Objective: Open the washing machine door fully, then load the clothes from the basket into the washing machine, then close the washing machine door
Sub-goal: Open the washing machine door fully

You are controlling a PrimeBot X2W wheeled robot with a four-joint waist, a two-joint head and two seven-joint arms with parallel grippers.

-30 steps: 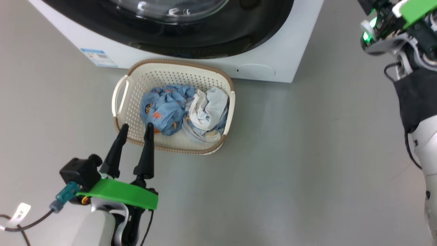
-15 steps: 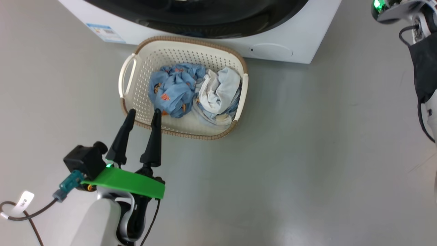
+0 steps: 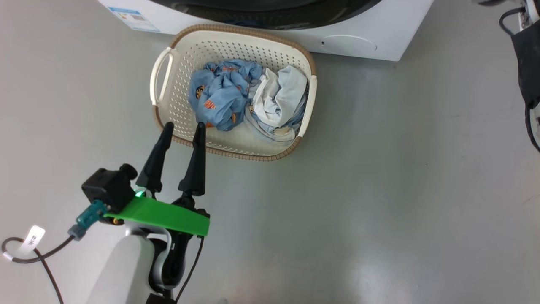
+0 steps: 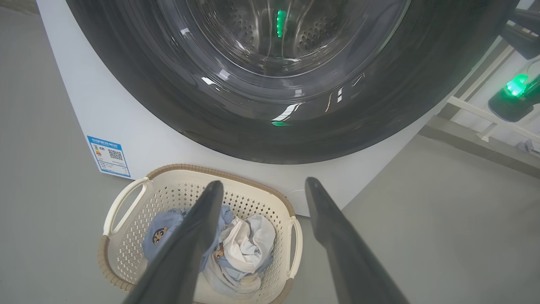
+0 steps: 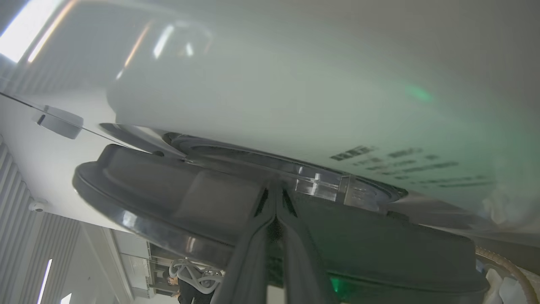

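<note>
Floor (image 3: 379, 190): smooth grey, bare but for the work. The washing machine (image 3: 392, 29) is stood at the top of the head view, with the basket (image 3: 242, 29) set on the floor just before its front. The clothes (image 3: 249, 95) are bunched inside the basket, the blue printed garment (image 3: 219, 90) touching the white and pale one (image 3: 280, 95) beside it.

The left gripper (image 3: 184, 126) is held over the near rim of the basket with its fingers spread and nothing between them.

In the right wrist view the right gripper (image 5: 275, 192) is seen with fingers pressed together, their tips set at the edge of the washing machine door (image 5: 168, 198), beside a clear plastic piece (image 5: 320, 185). No material is seen between them.

In the left wrist view the door appears to lie against the front; opening is judged not yet done.

Handling, judged: the door is rigid and hinged, and its glossy rim is likely slippery, so the edge by the clear piece is preferred. The clothes are light and limp; a raised fold is best pinched.
</note>
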